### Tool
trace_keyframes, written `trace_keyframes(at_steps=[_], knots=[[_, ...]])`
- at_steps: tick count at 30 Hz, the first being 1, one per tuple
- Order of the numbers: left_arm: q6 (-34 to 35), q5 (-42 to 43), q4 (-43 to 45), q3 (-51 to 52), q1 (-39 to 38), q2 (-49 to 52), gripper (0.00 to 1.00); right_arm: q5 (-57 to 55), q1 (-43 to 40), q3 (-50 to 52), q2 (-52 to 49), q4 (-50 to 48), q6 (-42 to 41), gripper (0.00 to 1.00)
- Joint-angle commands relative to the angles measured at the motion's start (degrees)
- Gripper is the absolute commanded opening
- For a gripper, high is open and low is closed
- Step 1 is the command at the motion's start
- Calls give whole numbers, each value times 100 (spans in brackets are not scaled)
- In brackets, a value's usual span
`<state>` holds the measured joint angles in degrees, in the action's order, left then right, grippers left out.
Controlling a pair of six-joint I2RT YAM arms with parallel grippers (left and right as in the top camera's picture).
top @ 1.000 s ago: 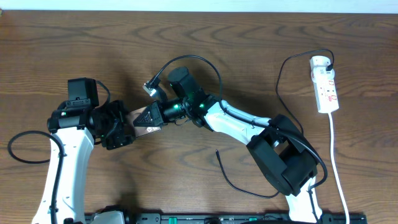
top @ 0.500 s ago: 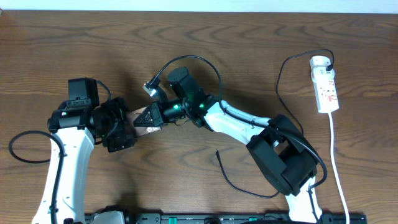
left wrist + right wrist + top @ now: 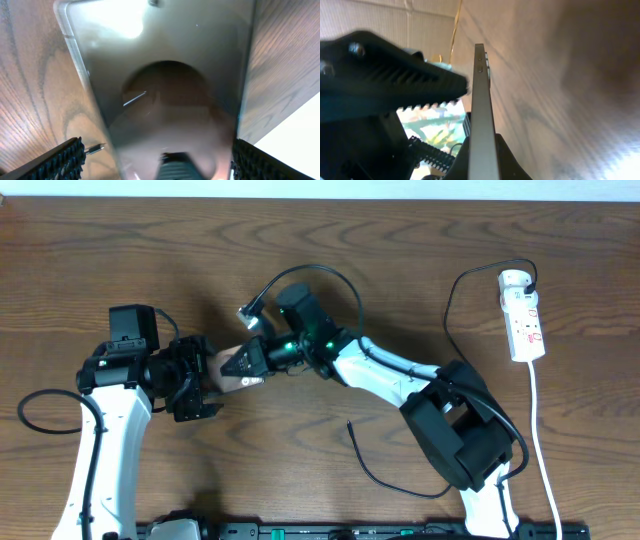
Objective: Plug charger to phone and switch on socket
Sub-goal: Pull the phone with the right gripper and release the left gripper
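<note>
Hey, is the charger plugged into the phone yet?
Out. The charger ends loose on the table, its tip well apart from the phone.

My three views
Overhead looks straight down at the table [image 3: 400, 240]; both wrist cameras crowd the phone [image 3: 165, 60].

The phone [image 3: 165, 90] (blurred) is cut off below.

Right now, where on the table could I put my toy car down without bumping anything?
The far left corner of the table is bare wood, and so is the strip along the far edge. The middle is crowded: the left hand and right hand meet at the phone. By the socket, the black cable loops about.
</note>
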<state>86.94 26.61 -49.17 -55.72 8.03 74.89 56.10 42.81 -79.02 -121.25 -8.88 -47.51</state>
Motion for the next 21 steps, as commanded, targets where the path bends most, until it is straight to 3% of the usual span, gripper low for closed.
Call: trace_keyframes(at_steps=[1,7,11,21], knots=[[-557,81,177,-11,-9,-273,92,74,-330,-87,20,-70,87,1],[-1071,144,531,-11,-9,-745,92,81,-673,-87,20,-70,76,1],[-1233,125,581,-11,-9,-1073,92,81,-931,-87,20,-52,-492,1],[-2247,125,1113,-11,-9,-1054,92,133,-1207,-87,20,-44,-3123,1]])
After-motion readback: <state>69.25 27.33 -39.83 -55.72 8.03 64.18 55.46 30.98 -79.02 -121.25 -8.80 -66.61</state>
